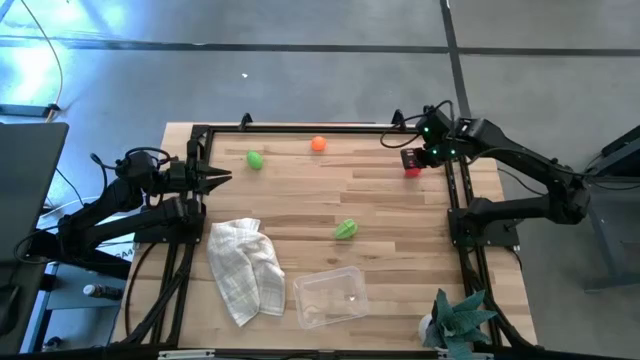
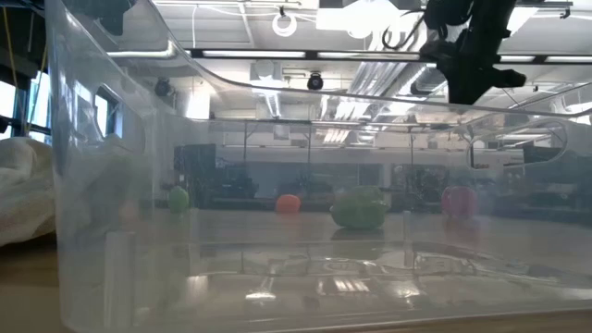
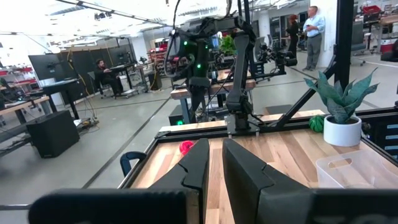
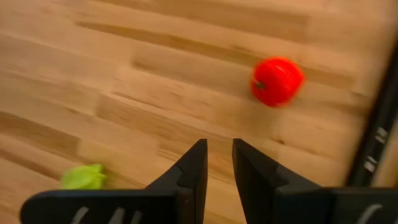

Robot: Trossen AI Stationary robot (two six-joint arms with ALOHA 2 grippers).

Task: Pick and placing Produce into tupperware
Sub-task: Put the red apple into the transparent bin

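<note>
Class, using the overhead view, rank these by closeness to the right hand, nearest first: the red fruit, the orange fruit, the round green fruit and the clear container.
1. Red fruit: right beside the right hand, by the table's right edge.
2. Orange fruit: far edge, middle.
3. Round green fruit: far-left part.
4. Clear container: near edge. Close to the green fruit's distance; this ranking is tentative.

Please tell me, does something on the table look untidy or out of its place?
Only the white checked cloth looks untidy: it lies crumpled beside the tupperware. The produce pieces lie scattered on the wood, none in the tupperware yet.
</note>
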